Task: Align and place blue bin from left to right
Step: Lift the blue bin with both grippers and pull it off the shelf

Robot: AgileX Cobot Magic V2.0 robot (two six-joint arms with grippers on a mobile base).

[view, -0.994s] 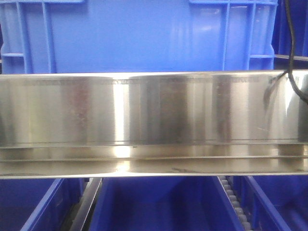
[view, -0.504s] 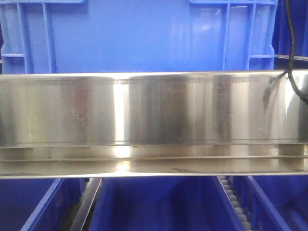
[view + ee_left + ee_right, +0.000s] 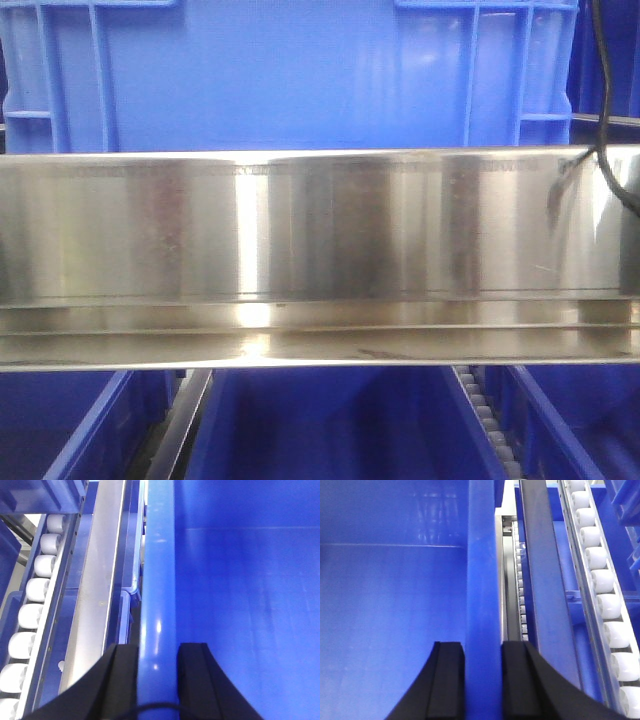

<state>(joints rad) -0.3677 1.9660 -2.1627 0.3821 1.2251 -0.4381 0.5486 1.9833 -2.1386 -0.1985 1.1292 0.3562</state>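
Front: bin (image 3: 290,75) far, up behind steel rail (image 3: 320,240), side panel fills view. Cable (image 3: 600,90) hangs right. Lower bins (image 3: 330,420) near. No claws seen.
Left wrist: left claw (image 3: 156,677) pinching bin's left wall rim; rollers (image 3: 35,575) at left.
Right wrist: right claw (image 3: 482,680) pinching right wall rim.
Step, likely: two-arm grip set, shift pending. Next: both arms move rightward together, level. Rail and cable could snag.

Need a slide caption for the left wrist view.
Wrist view: left gripper gripping the blue bin wall, white rollers alongside.
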